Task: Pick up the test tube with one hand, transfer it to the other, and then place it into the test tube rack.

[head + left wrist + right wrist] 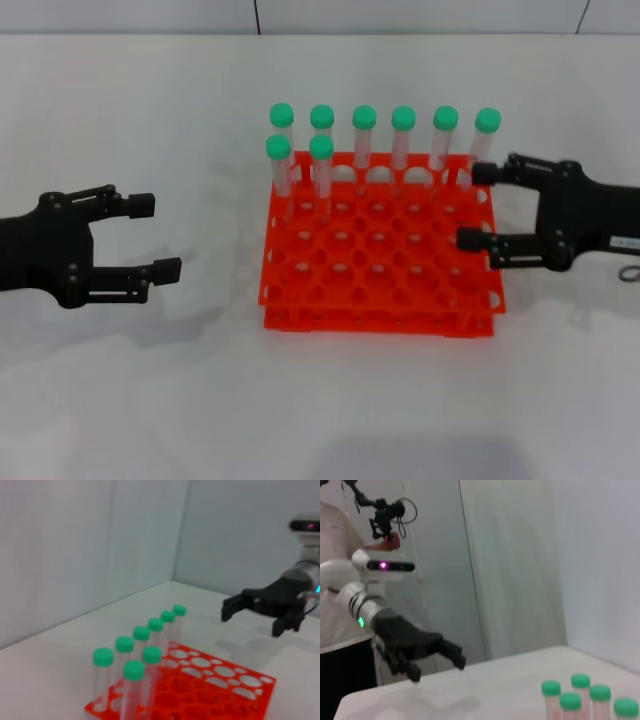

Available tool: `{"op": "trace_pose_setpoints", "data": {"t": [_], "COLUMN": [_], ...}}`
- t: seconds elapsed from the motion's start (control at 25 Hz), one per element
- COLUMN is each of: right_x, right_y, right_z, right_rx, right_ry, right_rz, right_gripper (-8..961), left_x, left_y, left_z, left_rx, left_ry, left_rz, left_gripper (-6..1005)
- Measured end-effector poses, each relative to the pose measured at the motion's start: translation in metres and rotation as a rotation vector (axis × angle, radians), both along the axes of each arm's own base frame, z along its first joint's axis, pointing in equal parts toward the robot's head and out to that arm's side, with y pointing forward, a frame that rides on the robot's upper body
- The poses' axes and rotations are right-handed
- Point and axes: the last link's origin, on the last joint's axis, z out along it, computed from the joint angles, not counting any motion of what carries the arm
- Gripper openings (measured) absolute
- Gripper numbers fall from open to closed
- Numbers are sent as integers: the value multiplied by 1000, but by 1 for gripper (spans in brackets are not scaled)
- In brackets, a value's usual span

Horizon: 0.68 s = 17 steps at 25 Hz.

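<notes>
Left tool (150,237): released, fingers spread, empty, over the white surface (130,380) well left of the rack (380,250). Right tool (478,205): released, empty, at the rack's right edge, just beside the last tube in the back row. Rack: orange-red, centre of the surface. Tubes: eight green-capped, upright, six in the back row, two in front at the left in the next; which one is the task's test tube (277,165) cannot be told for sure.

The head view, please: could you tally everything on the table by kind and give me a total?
Green-capped test tubes: 8, all standing in the rack, six in the back row and two in the next.
Orange-red test tube rack: 1.
Black robot hands: 2, the left hand and the right hand, both open and empty.
Total: 11.
</notes>
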Motion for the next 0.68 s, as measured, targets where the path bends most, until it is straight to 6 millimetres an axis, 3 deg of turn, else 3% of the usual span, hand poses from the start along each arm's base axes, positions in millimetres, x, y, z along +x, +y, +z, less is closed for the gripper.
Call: {"op": "trace_pose_setpoints", "data": {"t": [0.08,0.68], "right_x": [7,26], "right_y": [-3,-18], "right_z": [0,-17], "right_rx": [-2,-1], "right_ry": [-4,-54], "right_rz": [-20,-50], "right_gripper": [872,872], "left_x": [2,18], "left_y": [3,16], "left_z": [4,6], "left_rx": [-24,-102], "left_ry": [3,51], "left_rz": [-17,-93], "left_gripper": [888,888]}}
